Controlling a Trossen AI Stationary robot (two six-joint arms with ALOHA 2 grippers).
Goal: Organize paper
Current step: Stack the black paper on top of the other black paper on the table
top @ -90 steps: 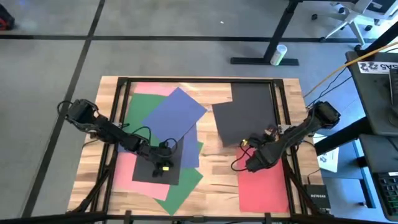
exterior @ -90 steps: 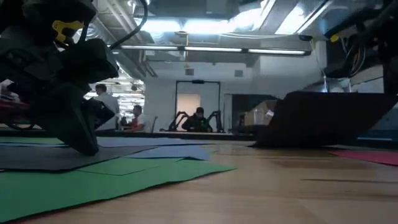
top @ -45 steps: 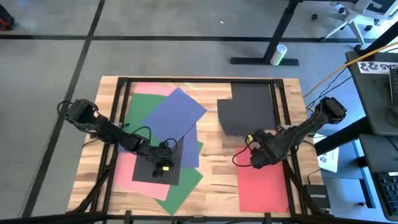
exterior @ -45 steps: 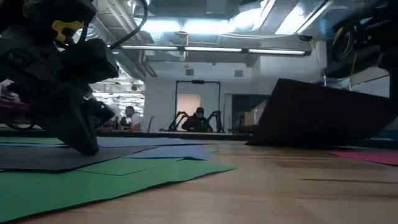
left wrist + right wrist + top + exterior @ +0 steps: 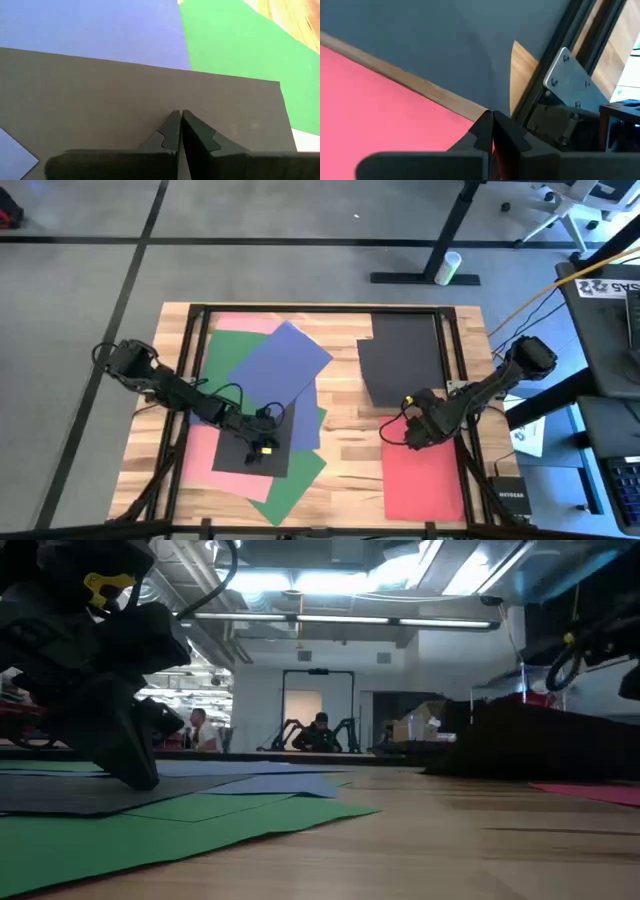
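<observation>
Two grippers are at work: the left gripper (image 5: 262, 452), fingers closed together with nothing between them, presses down on the small black sheet (image 5: 252, 446) atop the near-left pile of green (image 5: 292, 480), pink (image 5: 199, 448) and blue (image 5: 275, 370) paper, while the right gripper (image 5: 412, 432), closed on the near edge of the big black sheet (image 5: 402, 358), stands just beyond the red sheet (image 5: 423, 485). We judge the step to be squaring that black sheet at the table's (image 5: 345, 455) far right; next it calls for letting go and fetching another. We see no containers on the table.
</observation>
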